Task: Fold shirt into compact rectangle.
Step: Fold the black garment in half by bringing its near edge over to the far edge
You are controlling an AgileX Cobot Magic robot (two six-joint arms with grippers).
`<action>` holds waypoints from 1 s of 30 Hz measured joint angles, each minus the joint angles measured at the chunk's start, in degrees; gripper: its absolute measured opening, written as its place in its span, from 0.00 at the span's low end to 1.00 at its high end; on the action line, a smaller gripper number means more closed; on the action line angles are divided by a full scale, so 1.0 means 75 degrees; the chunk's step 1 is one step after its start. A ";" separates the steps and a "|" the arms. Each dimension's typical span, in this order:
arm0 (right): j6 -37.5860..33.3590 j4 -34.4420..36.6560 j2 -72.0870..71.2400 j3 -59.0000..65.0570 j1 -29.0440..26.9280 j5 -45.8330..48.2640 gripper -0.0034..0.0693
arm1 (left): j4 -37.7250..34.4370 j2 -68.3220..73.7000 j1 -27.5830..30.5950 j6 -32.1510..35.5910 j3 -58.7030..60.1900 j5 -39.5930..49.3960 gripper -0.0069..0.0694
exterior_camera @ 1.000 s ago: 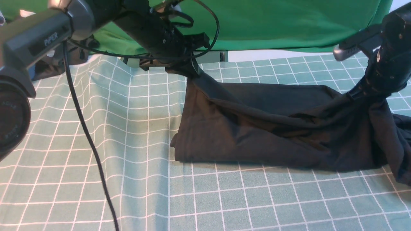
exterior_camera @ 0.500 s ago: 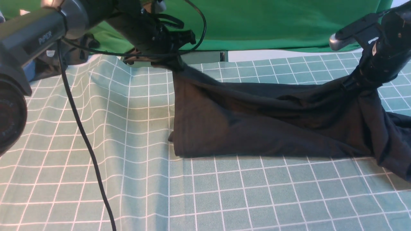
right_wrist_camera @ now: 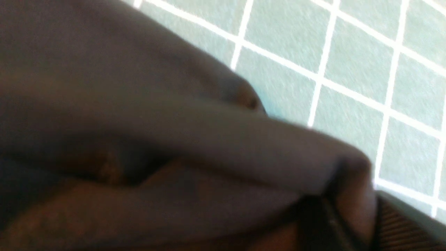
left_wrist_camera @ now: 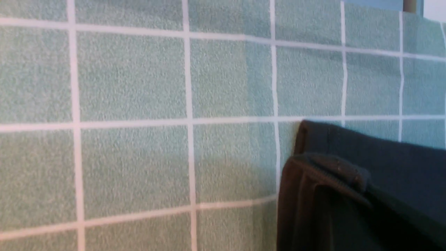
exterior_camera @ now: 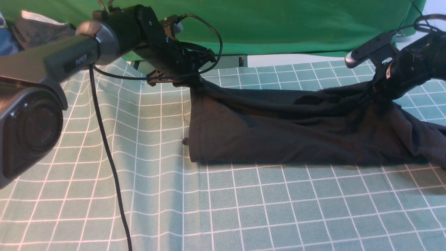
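Observation:
The black shirt (exterior_camera: 278, 132) lies stretched across the green checked cloth, doubled into a long band with its near fold along the front. My left gripper (exterior_camera: 190, 79) holds the far left corner just above the table, shut on the fabric. In the left wrist view a dark finger (left_wrist_camera: 313, 209) sits against the shirt's hem (left_wrist_camera: 383, 153). My right gripper (exterior_camera: 370, 97) is at the far right edge, where the cloth rises to it. In the right wrist view a fold of shirt (right_wrist_camera: 139, 104) lies beside a ribbed pad (right_wrist_camera: 397, 223); whether the jaws still pinch it is unclear.
A black cable (exterior_camera: 108, 157) hangs from the left arm (exterior_camera: 52, 66) across the checked tablecloth (exterior_camera: 244, 209), which is wrinkled on the left. A dark garment (exterior_camera: 38, 29) and a blue one (exterior_camera: 5, 42) lie at the back left. A green backdrop (exterior_camera: 296, 24) hangs behind.
Both grippers have carried the shirt's far edge away from me and lowered it; the fabric now lies flatter and more stretched. The right gripper has tilted closer to level.

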 joint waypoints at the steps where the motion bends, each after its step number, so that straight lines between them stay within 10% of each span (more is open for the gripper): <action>1: 0.0104 -0.0017 0.0044 0.0000 -0.0018 -0.0166 0.45 | -0.0021 0.0000 0.0007 -0.0080 0.0000 -0.0156 0.17; 8: 0.0974 -0.0062 0.0067 -0.0399 -0.0194 -0.0617 0.52 | 0.0067 -0.0105 0.0269 -0.0227 -0.0600 -0.0532 0.48; 15: 0.0485 0.0543 0.0052 -0.2422 -0.0209 0.1988 0.13 | -0.0162 -0.0672 0.0442 -0.0227 -0.2188 0.1195 0.68; 23: -0.0675 0.1819 0.0027 -0.3584 -0.0218 0.3562 0.11 | -0.0282 -0.0733 0.0071 0.0293 -0.2576 0.3421 0.35; 30: -0.0713 0.1850 0.0397 -0.3609 -0.0218 0.3505 0.60 | -0.0212 -0.0543 -0.0098 0.0493 -0.2576 0.3789 0.11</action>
